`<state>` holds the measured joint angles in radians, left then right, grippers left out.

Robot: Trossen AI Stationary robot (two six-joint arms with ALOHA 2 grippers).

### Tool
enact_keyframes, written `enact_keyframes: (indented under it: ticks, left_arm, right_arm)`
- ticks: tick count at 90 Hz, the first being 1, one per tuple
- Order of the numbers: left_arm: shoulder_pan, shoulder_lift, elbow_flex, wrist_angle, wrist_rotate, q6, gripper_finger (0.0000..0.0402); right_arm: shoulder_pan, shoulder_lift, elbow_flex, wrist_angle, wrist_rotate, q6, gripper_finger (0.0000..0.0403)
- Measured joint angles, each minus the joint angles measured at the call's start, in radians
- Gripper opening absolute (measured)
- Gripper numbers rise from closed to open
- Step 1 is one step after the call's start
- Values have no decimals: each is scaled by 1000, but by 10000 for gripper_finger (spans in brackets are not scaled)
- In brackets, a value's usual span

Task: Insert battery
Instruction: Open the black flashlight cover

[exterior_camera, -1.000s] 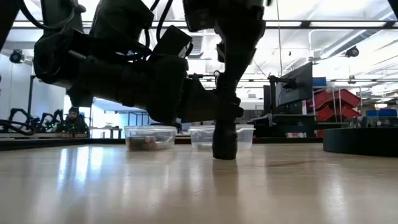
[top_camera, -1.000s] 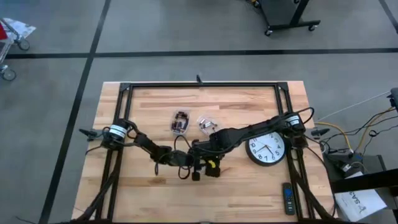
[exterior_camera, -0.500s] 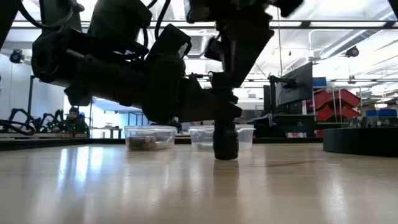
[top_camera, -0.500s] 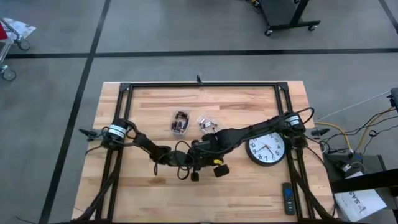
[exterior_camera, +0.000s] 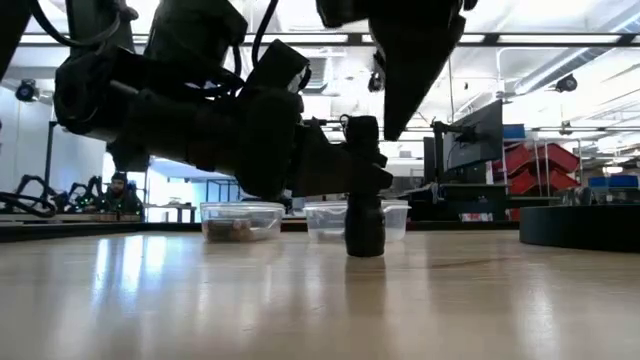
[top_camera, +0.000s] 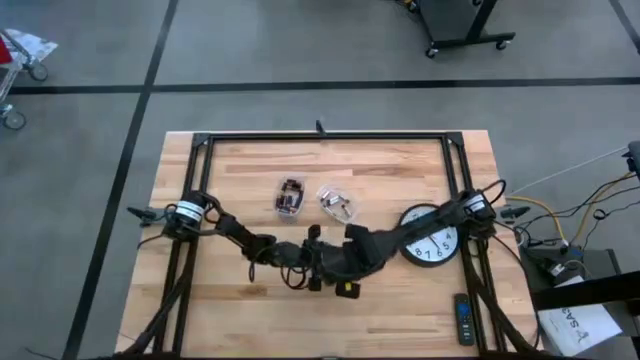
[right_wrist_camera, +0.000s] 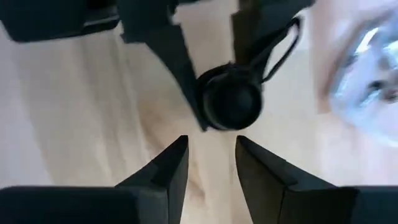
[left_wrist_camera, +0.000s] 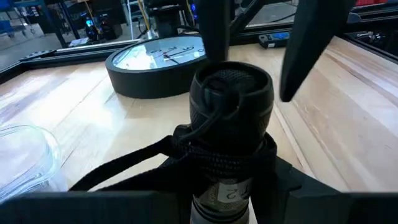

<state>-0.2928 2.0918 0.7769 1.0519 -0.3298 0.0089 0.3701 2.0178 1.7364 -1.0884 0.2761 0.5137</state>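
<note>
Near the middle of the worktop's front half, the left gripper [exterior_camera: 335, 170] clamps the black flashlight [exterior_camera: 364, 190] upright with its base on the wood – directly above it hangs the right gripper [right_wrist_camera: 211, 158], fingers spread and empty – the wall clock [top_camera: 430, 237] lying toward the right edge.
</note>
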Motion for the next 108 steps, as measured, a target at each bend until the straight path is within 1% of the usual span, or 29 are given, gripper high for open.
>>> enact_keyframes:
  ticks: [6,14,31,46,62,72,80,92,108]
  left_arm:
    - [0,0,-1,0,0,-2,95]
    - [-1,0,-1,-1,2,1,95]
    - [1,0,-1,1,6,-16,95]
    - [0,0,-2,5,7,-18,95]
    - [0,0,-3,3,9,-22,95]
    - [0,0,-3,3,10,-27,95]
    - [1,0,-3,2,11,-27,95]
    - [1,0,-1,2,11,-24,95]
    - [1,0,1,4,23,-17,94]
  right_arm:
    - [21,0,-18,33,70,-6,106]
    - [44,0,-51,68,133,-37,97]
    - [67,0,-138,141,178,-21,76]
    - [73,0,-165,202,229,-22,57]
    - [73,0,-181,223,277,-14,39]
    - [68,-4,-201,236,286,54,23]
    - [65,-5,-207,233,291,96,5]
    - [66,-16,-208,214,284,131,1]
    - [65,-84,-209,28,297,183,0]
